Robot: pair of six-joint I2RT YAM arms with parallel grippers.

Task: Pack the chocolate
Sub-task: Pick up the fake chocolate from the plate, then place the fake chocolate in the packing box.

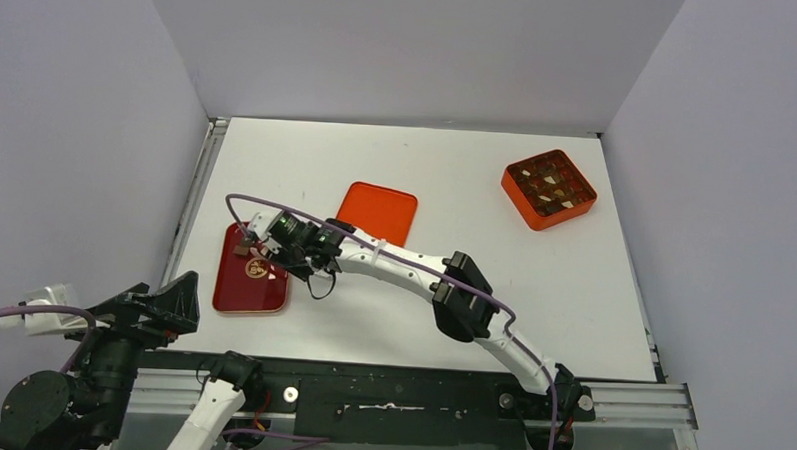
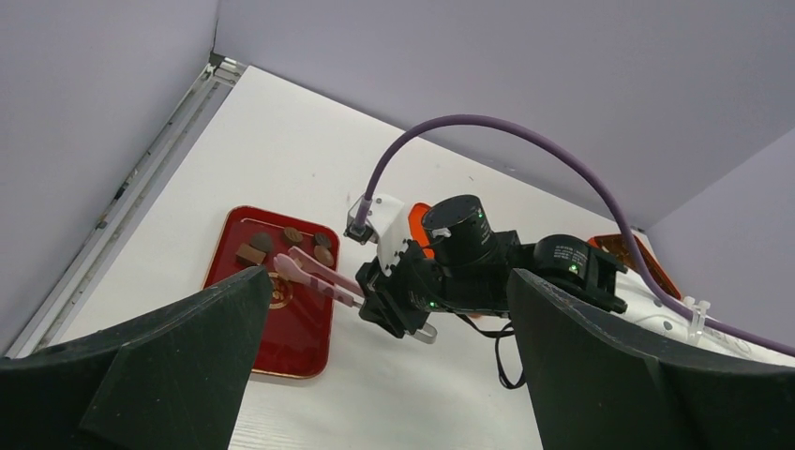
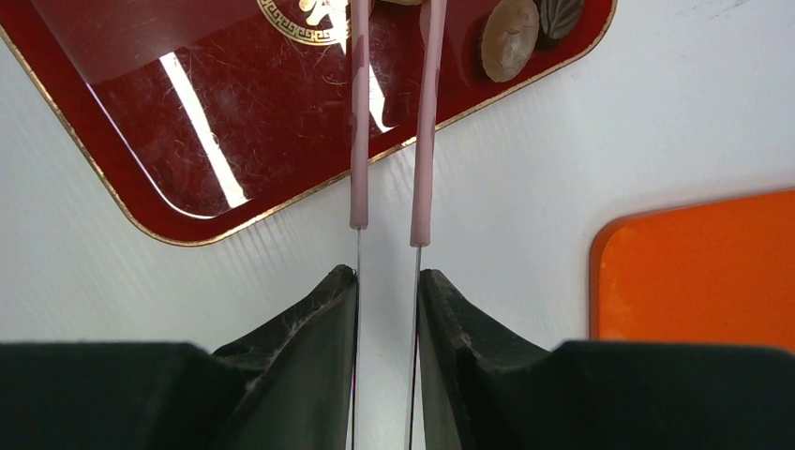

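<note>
Several small brown chocolate pieces [image 2: 292,234] lie at the far end of a dark red tray [image 2: 272,328]. My right gripper [image 3: 386,281] is shut on the metal arms of the pink tongs [image 3: 427,122], which reach out over the tray [image 3: 141,112]. The tong tips [image 2: 281,265] hover beside a square brown chunk [image 2: 249,253]; whether they touch it I cannot tell. Two brown pieces [image 3: 511,37] sit right of the tongs. My left gripper [image 2: 384,361] is wide open and holds nothing, high at the near left [image 1: 162,302].
A flat orange lid [image 1: 378,214] lies right of the tray [image 1: 237,294]. At the far right stands an orange box [image 1: 549,188] with a grid of cells holding chocolate pieces. The right arm [image 1: 413,266] stretches across the table's middle, trailing a purple cable.
</note>
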